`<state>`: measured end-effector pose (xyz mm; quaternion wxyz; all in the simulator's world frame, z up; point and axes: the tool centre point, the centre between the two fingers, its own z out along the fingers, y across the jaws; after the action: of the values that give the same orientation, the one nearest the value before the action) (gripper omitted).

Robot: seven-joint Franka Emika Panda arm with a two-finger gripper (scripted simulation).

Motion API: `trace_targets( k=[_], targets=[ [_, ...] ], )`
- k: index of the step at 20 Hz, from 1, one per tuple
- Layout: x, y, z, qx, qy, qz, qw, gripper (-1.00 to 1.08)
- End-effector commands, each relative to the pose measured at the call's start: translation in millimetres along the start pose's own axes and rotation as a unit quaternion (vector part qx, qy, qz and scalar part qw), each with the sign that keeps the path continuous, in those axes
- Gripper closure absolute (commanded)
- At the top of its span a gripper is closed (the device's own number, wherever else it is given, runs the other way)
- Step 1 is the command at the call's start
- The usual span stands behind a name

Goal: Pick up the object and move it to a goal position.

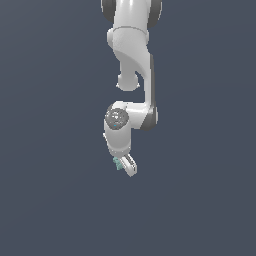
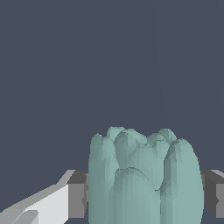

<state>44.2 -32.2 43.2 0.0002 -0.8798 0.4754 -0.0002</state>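
The object is a small pale teal-green piece with a lumpy, ridged outline of rounded lobes. It sits between the jaws, filling the gap, with its lobed end projecting beyond the fingertips.

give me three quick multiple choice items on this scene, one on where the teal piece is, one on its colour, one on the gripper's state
1. Where is the object?
A. between the gripper's fingers
B. lying far from the arm
C. on top of the arm's base

2. What colour is the object?
A. bright red
B. pale teal-green
C. black

3. What state is the gripper in?
A. wide open and empty
B. out of view
C. shut on the object

Answers:
1. A, the wrist view shows a finger pad on each side of it.
2. B, both views show it teal-green.
3. C, the pads sit against its sides.
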Motion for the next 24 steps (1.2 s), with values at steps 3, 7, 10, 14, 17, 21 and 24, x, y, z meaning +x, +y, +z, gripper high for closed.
trace_targets(
  k=[3,7,10,14,17,21,24],
  targets=[
    [0.0,0.2,0.5,0.0,0.0,0.0,1.0,1.08],
    [-0.1,0.0,-0.2,0.0,0.0,0.0,1.0,1.08],
    [0.7,2.7,-3.0,0.0,0.0,0.0,1.0,1.08],
    [3.5,11.5,-12.2,0.0,0.0,0.0,1.0,1.08],
    [7.0,22.1,-23.1,0.0,0.0,0.0,1.0,1.08],
    [13.6,42.0,-43.8,0.0,-0.001,0.0,1.0,1.08],
    [20.0,61.5,-64.1,0.001,-0.001,0.0,1.0,1.08]
  ],
)
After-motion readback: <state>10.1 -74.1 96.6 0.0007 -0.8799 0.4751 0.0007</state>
